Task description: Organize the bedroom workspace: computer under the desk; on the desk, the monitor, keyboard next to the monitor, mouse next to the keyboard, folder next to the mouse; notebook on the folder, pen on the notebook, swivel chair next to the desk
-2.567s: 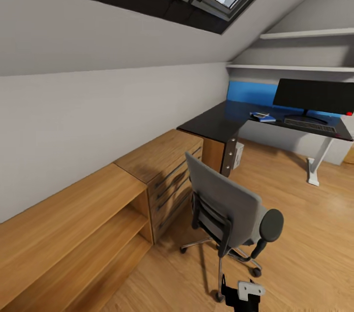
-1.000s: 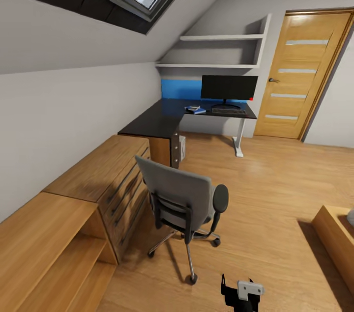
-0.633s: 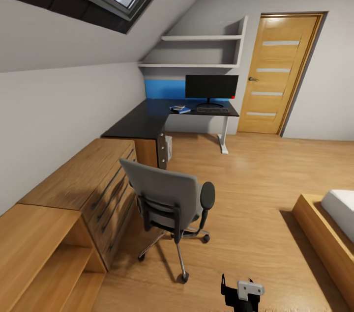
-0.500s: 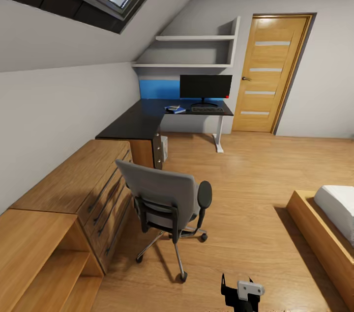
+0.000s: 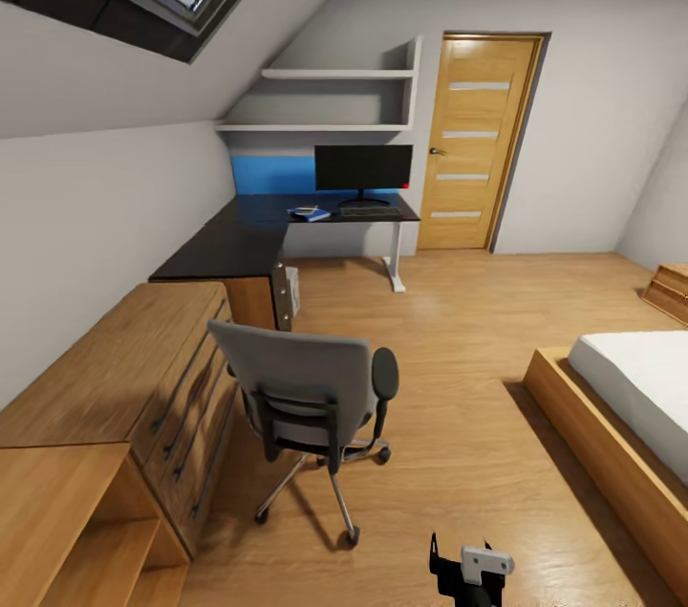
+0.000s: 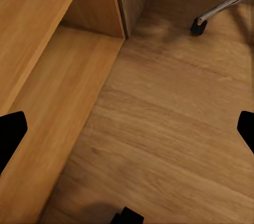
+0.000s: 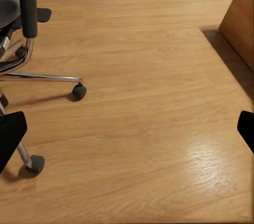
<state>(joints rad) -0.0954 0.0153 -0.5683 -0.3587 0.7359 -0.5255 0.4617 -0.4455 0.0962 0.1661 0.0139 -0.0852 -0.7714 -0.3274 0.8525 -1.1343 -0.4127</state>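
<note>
While well apart from desk [image 5: 229, 249], swivel chair [image 5: 306, 387] beside dresser [image 5: 115, 378]

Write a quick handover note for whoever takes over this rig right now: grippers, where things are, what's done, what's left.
Left gripper and right gripper: open, empty, over bare floor.
Swivel chair stands mid-floor beside the wooden dresser, apart from the desk.
Monitor and keyboard are on the desk; the computer sits under it.
A small blue item lies on the desk, too small to identify.
Mouse and pen can't be made out.
Left: drive to the desk, check the small items, bring the chair alongside.
</note>
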